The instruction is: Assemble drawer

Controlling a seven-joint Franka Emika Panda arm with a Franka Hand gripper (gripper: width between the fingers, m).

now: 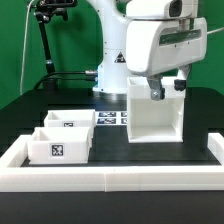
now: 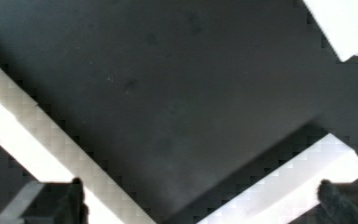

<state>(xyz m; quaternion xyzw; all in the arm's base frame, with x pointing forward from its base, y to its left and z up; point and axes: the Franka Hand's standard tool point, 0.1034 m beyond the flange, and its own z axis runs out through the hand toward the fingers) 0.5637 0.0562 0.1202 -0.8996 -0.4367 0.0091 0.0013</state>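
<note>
The table (image 1: 115,152) is bounded by a low wall (image 1: 110,180) along its near edge and both side edges. The near corner at the exterior view's left is taken up by a front tray (image 1: 58,150), with a rear tray (image 1: 70,120) just behind it. Toward the edge at the exterior view's right, passage is blocked by the tall housing (image 1: 152,122), and the end effector (image 1: 166,90) is seen at its top. Between trays and housing a bare lane lies free, with only the flat marker board (image 1: 110,118) at its far end. The gap between the wide-spread fingertips (image 2: 51,205) is free, over bare table.
</note>
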